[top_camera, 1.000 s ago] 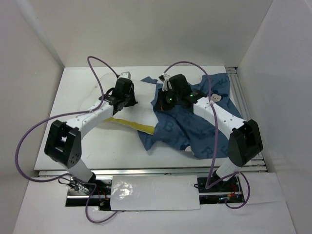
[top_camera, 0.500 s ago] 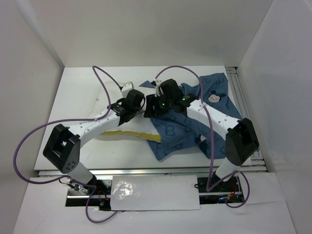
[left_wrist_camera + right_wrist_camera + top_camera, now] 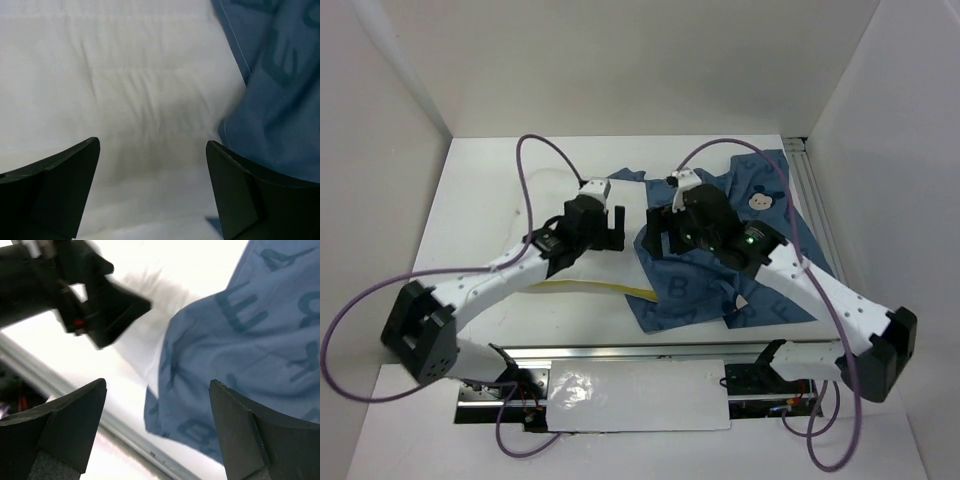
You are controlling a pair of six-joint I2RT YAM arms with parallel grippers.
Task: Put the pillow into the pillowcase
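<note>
beneath wide-spread left fingers (image 3: 50,195) lies the pillow (image 3: 125,90), beneath wide-spread right fingers (image 3: 60,430) the pillowcase (image 3: 260,340) edge.

Over pillow (image 3: 125,75), left gripper (image 3: 610,226) and right gripper (image 3: 660,236) nearly meet; walls (image 3: 380,150) flank table (image 3: 490,200).

Pillow (image 3: 125,90): soft white cloth, matt, quilted w/ puckered seams. Pillowcase (image 3: 260,340): thin blue cloth, matt, creased, w/ printed letters. Left gripper (image 3: 152,145) & right gripper (image 3: 157,384): smooth black plastic, matt. Arm links (image 3: 490,283): white plastic, slight sheen. Cables (image 3: 535,138): purple rubbery sheath, smooth. Table (image 3: 490,200): white, smooth, matt.
</note>
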